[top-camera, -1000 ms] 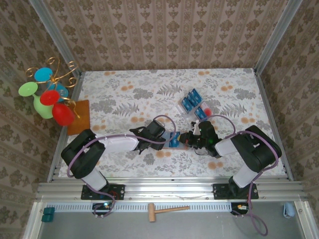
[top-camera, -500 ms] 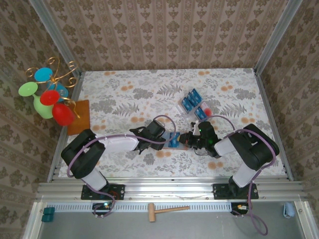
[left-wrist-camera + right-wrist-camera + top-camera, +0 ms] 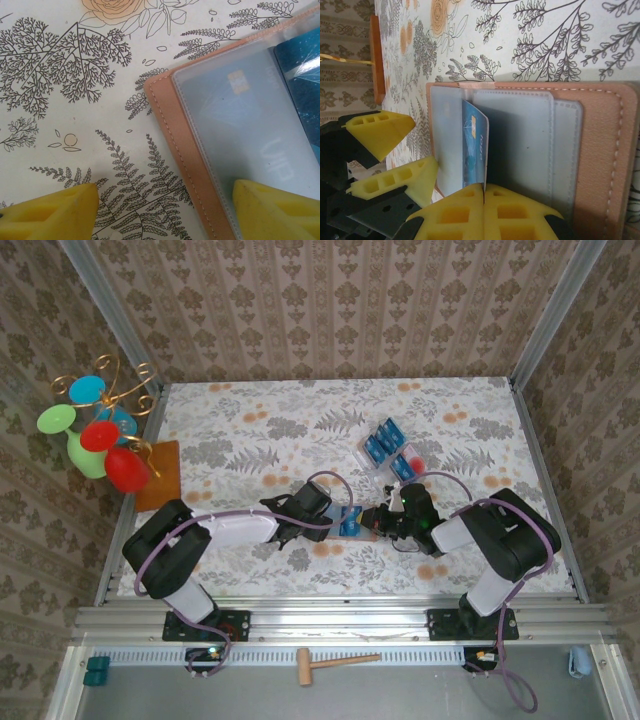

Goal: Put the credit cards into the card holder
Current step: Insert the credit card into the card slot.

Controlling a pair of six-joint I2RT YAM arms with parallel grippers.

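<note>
Little has moved over the last second: the right gripper [image 3: 380,523] stays about where it was, and so does the left gripper [image 3: 338,521]. Both meet over the card holder [image 3: 362,527], which lies open and flat on the flowered tablecloth [image 3: 250,430] at the near middle of the table, between the two wrists.

From the right wrist, the right gripper [image 3: 484,192] has its yellow fingers pressed together on the lower edge of a blue card [image 3: 476,147]. The card stands between the clear pockets of the card holder [image 3: 605,150]; it seems to sit partly inside a slot, though how far is hard to judge.

From the left wrist, the left gripper [image 3: 162,215] has its jaws well apart. One finger is over bare tablecloth, and the other is over the clear pocket at the edge of the card holder [image 3: 172,130], where a pale card shows behind the plastic.

More credit cards [image 3: 381,444] lie in a clear tray [image 3: 404,468] further back on the right, well apart from the holder. An orange-brown mat [image 3: 160,476] lies at the table's left edge.
</note>
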